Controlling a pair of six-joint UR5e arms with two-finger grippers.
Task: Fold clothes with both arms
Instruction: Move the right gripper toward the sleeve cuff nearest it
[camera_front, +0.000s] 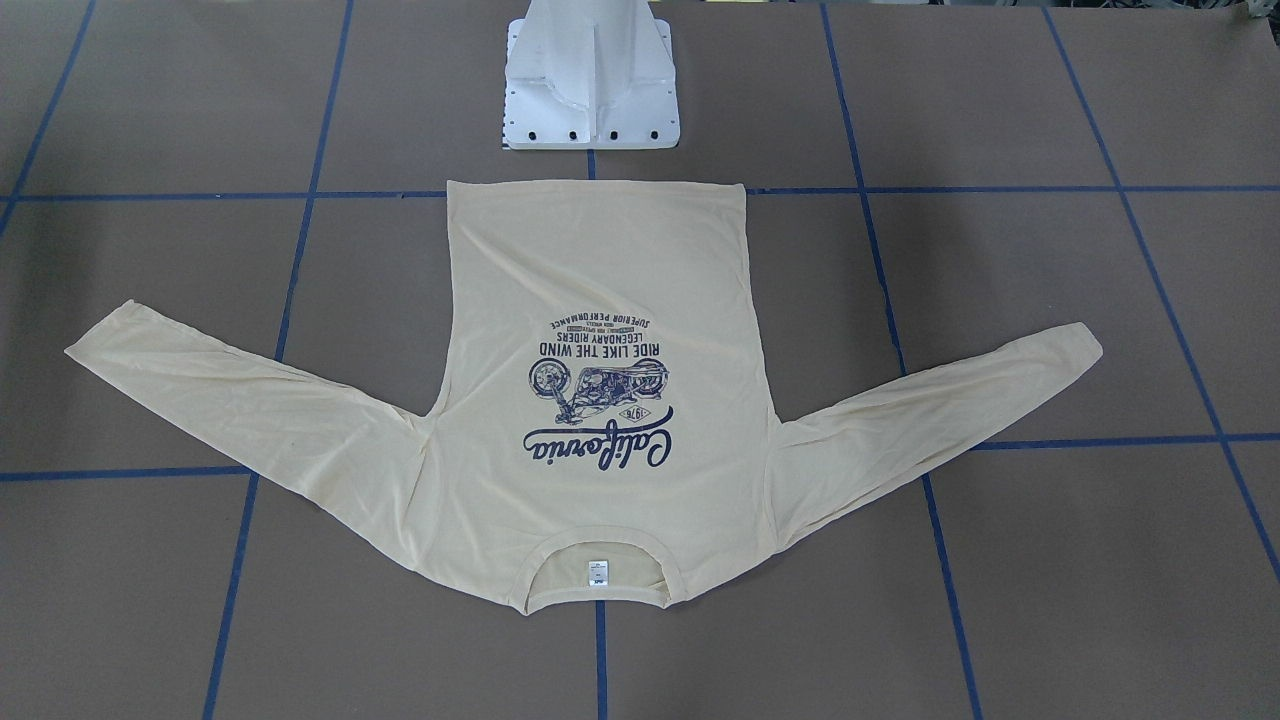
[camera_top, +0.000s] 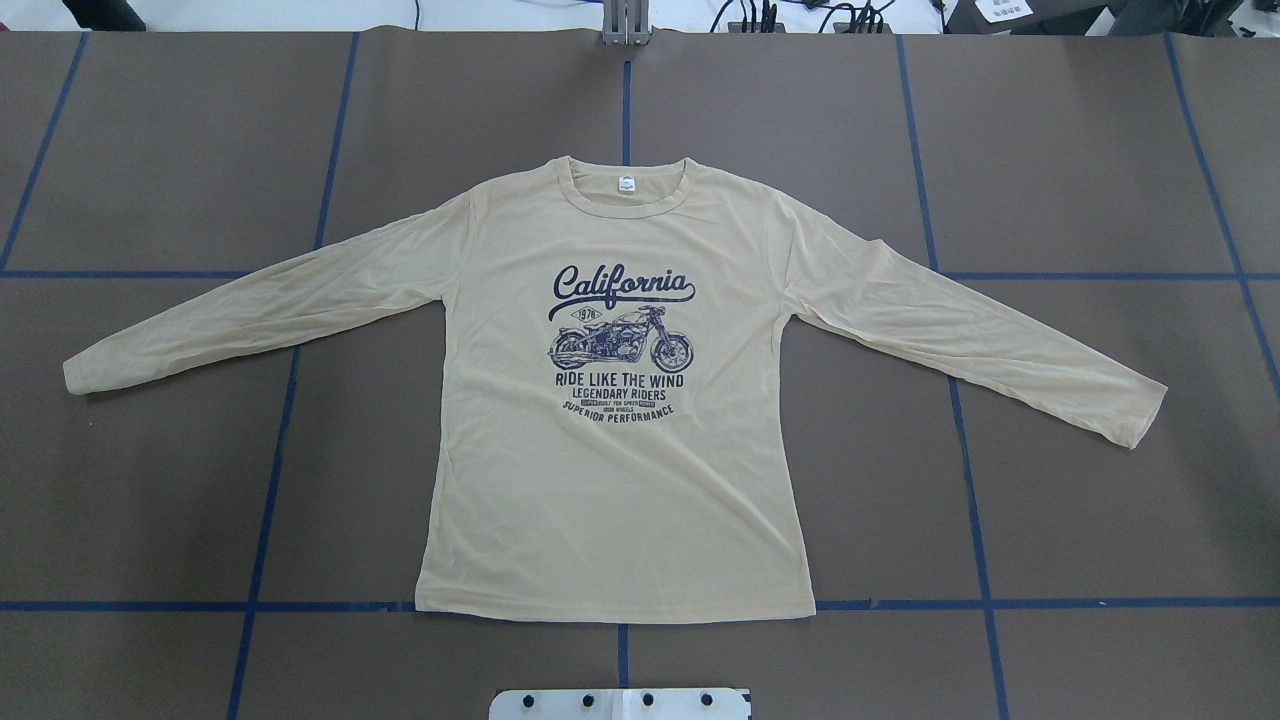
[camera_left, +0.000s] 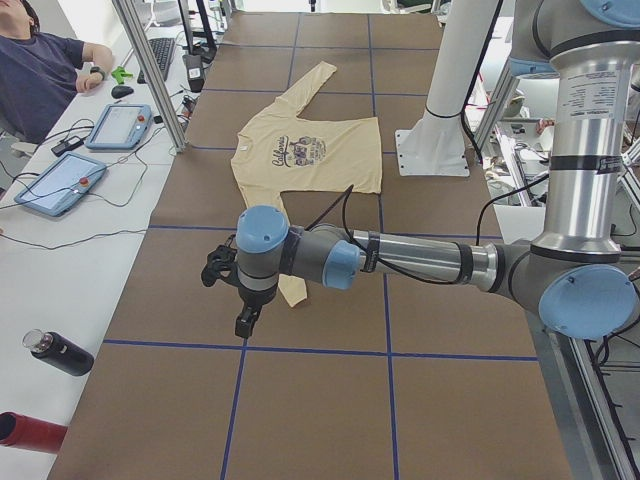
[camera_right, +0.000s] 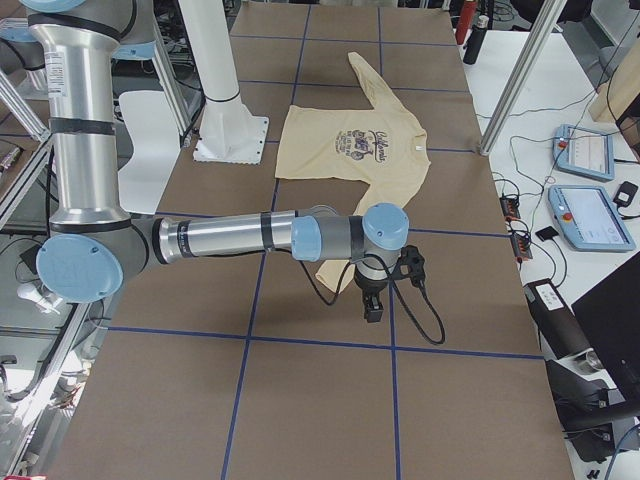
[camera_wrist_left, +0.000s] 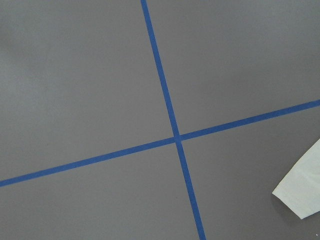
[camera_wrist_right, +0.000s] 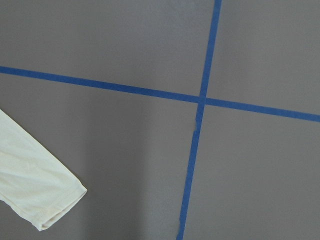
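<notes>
One shirt (camera_top: 610, 480) lies flat, print up, in the middle of the tabletop (camera_top: 150, 500), hem toward the robot and sleeves spread sideways; just past each sleeve end hangs the left pincer (camera_left: 246, 322) or right pincer (camera_right: 372, 306), and their opening cannot be told.

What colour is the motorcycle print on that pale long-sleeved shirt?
The motorcycle print is navy, clearest in overhead view.
</notes>
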